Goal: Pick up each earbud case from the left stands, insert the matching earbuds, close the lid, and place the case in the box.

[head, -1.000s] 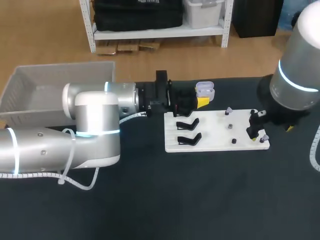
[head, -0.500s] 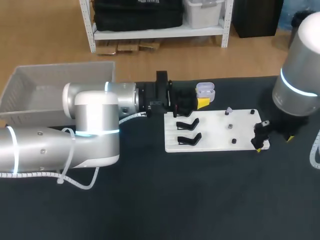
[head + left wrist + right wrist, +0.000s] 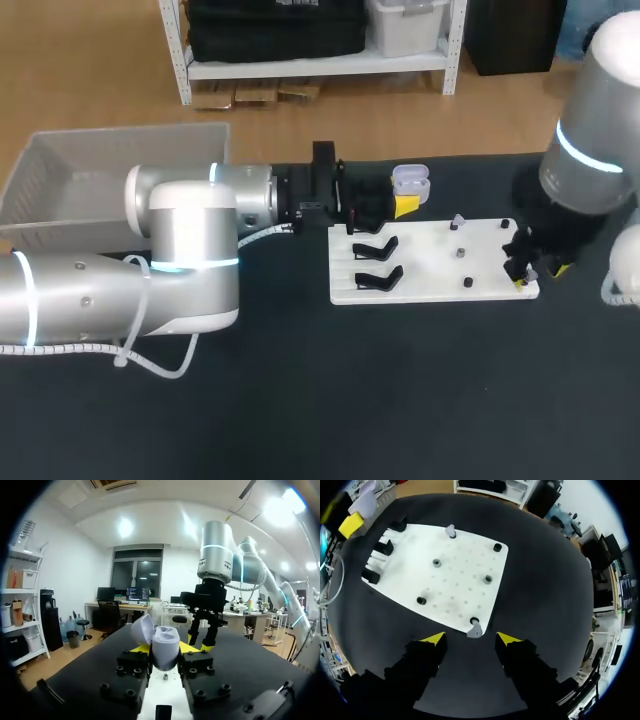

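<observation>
Your left gripper [image 3: 398,205] pinches the open case [image 3: 165,642] off the board's [image 3: 430,262] far left corner, lid up to receive earbuds. Your right gripper [image 3: 471,640], spread, hangs over the earbud [image 3: 474,629] at the near right corner, lined up to grasp it.

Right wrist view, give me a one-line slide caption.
Open right pincer aimed at a grey earbud at the corner of the white board, black table beneath.
</observation>
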`<action>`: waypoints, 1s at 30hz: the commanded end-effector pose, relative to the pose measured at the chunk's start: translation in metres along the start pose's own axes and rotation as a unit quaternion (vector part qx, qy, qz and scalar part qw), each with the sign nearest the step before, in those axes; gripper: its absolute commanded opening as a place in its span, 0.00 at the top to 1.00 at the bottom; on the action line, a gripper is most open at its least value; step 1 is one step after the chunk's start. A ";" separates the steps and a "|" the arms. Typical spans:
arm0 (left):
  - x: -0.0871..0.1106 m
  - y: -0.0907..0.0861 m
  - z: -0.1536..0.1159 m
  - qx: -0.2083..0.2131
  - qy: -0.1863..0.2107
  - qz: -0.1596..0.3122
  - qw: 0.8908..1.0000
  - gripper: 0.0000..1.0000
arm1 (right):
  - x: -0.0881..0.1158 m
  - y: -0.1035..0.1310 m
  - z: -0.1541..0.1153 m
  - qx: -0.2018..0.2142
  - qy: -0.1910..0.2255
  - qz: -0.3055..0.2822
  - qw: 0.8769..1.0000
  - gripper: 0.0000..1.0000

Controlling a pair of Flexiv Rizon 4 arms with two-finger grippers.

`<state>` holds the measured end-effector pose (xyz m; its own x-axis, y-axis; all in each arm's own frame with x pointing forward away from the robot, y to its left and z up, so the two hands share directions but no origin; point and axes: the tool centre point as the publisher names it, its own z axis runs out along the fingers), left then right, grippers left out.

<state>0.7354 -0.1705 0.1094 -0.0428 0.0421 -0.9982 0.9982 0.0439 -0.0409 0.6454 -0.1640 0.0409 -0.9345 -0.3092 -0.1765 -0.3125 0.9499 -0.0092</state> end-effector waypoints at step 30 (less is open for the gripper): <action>0.001 0.000 0.000 0.000 -0.001 0.001 1.000 1.00 | 0.003 -0.003 0.017 0.000 0.030 -0.011 0.999 0.58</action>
<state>0.7355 -0.1706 0.1095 -0.0430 0.0422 -0.9982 0.9982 0.0438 -0.0412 0.6439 -0.1678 0.0258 -0.9357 -0.3323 -0.1185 -0.3332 0.9428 -0.0127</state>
